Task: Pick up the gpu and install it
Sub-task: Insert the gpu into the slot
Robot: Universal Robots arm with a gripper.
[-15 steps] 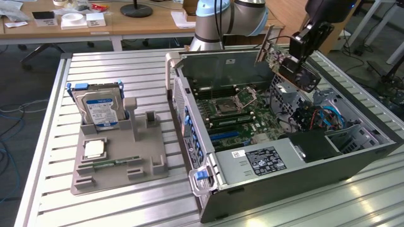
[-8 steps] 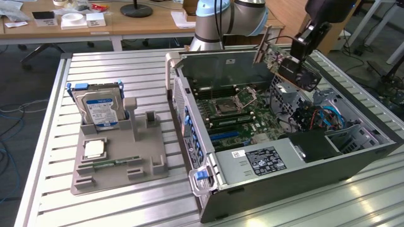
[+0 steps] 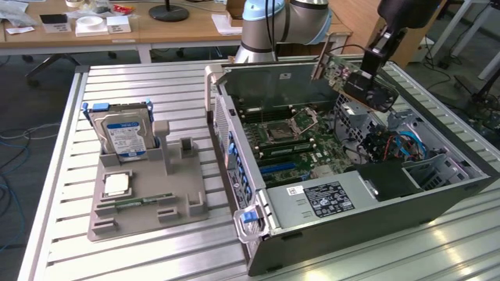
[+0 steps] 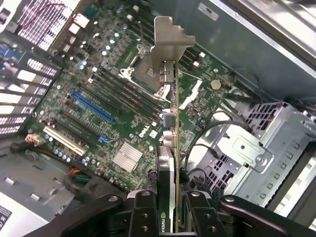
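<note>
Fingers (image 4: 144, 213) sit closest to the wrist cam: narrowed to a slim gap and clamped on the gpu (image 4: 169, 148), one pad on each face, well back from its silver end bracket (image 4: 168, 44). Card runs edge-on away from them, bracket at the far end. Below it and well apart, the motherboard (image 4: 113, 94): finned heatsink (image 4: 127, 157), white slot (image 4: 61, 140), blue slot (image 4: 91, 106), then memory slots and the bare CPU socket (image 4: 140, 66); silver drive cage (image 4: 244, 153) off to one side. Exterior view agrees: gpu (image 3: 366, 82) hangs tilted over the open PC case (image 3: 352, 222), toward the exterior view's right, touching nothing but the fingers. My read: pick is done, this is the carry-in part of the install, and the card isn't lined up with any slot yet. Seating calls for turning the connector edge parallel over an expansion slot, bracket toward the case's rear wall, then a straight push down; cables (image 4: 205, 131) by the cage look like the snag risk. Farthest off, on the counter (image 3: 140, 257) at the exterior view's left, grey parts fixture (image 3: 149, 205) with a hard drive (image 3: 121, 134) standing in it, untouched.
</note>
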